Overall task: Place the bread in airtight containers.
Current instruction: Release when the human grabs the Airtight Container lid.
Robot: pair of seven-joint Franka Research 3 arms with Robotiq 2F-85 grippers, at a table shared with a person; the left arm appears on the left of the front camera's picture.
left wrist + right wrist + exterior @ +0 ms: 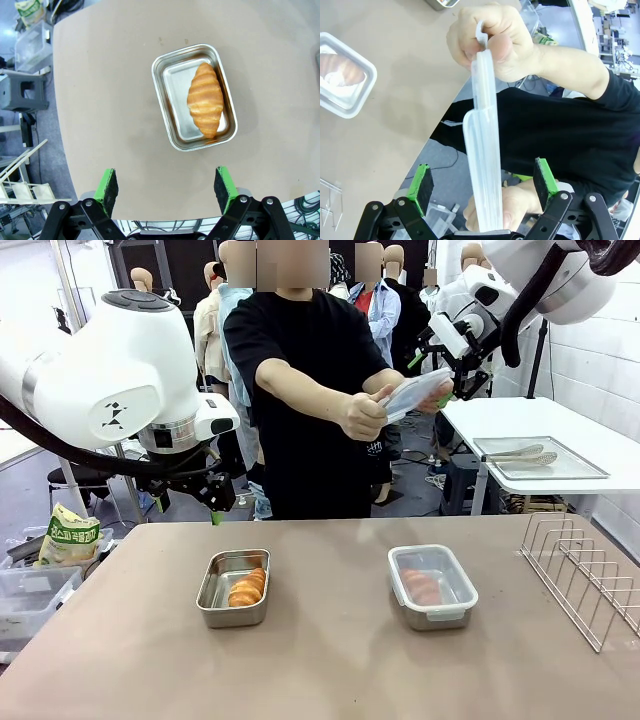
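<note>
Both croissants are already in their tubs on the brown worktop (pixel 330 670). The open container (pixel 232 588) sits left of centre, a little nearer the far edge than the near one, with its croissant (pixel 247 587) lying along the right wall; no lid on it yet. The lidded container (pixel 432 586) sits right of centre with the second croissant (pixel 421 586) visible through the clear snap lid, which looks seated, though whether the clips are pressed down I cannot tell.

The person behind the far edge holds out the spare lid (pixel 415 395) in both hands, one hand (pixel 362 415) gripping its near end.

Right gripper (pixel 483 187): jaws wide, lid edge-on between the pads, not touching either; nothing held. Left gripper (pixel 166 186): jaws wide, empty, above the worktop with the open tub ahead of it.

Judgement: bread placement done; left to do is taking the lid and closing the left tub.
</note>
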